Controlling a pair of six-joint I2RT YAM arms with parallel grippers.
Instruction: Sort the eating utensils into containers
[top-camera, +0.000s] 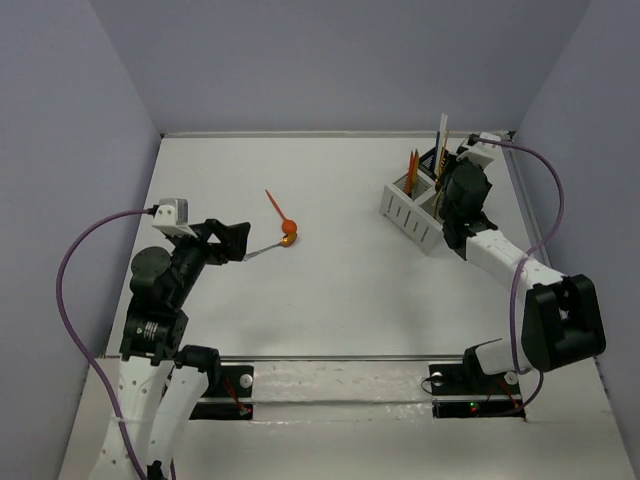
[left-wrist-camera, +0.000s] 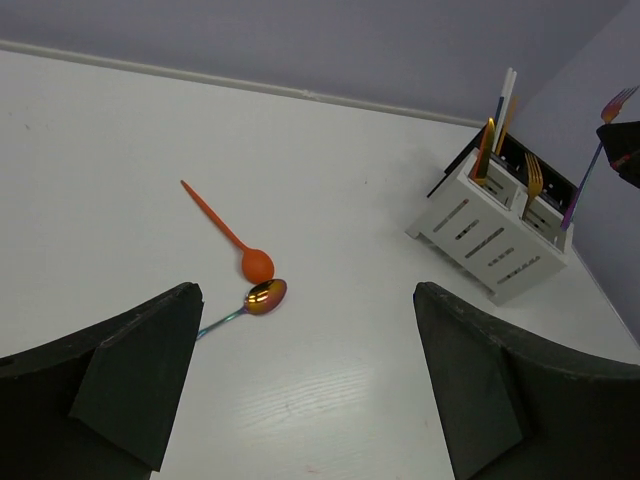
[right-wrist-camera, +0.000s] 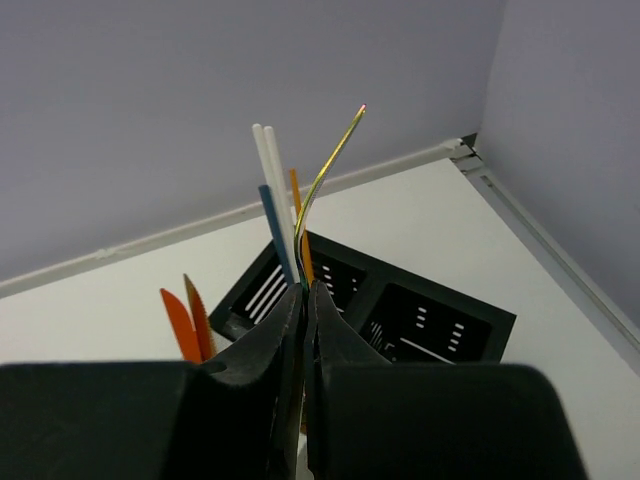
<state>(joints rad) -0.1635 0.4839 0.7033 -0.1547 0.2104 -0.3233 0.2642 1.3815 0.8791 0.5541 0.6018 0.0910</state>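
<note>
Looks matt white, faintly grained, on the surface (left-wrist-camera: 340, 390). Looks like smooth matt plastic on the orange spoon (left-wrist-camera: 257, 265) and white caddy (left-wrist-camera: 490, 245). Gleams as glossy, rainbow-tinted metal on the other spoon (left-wrist-camera: 266, 296) and the fork (left-wrist-camera: 589, 165). Shows matt black on the jaws.

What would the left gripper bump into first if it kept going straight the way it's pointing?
Most likely the shiny multicoloured spoon lying on the table, just ahead of the open left gripper; the orange spoon lies right behind it. Depth is uncertain.
</note>
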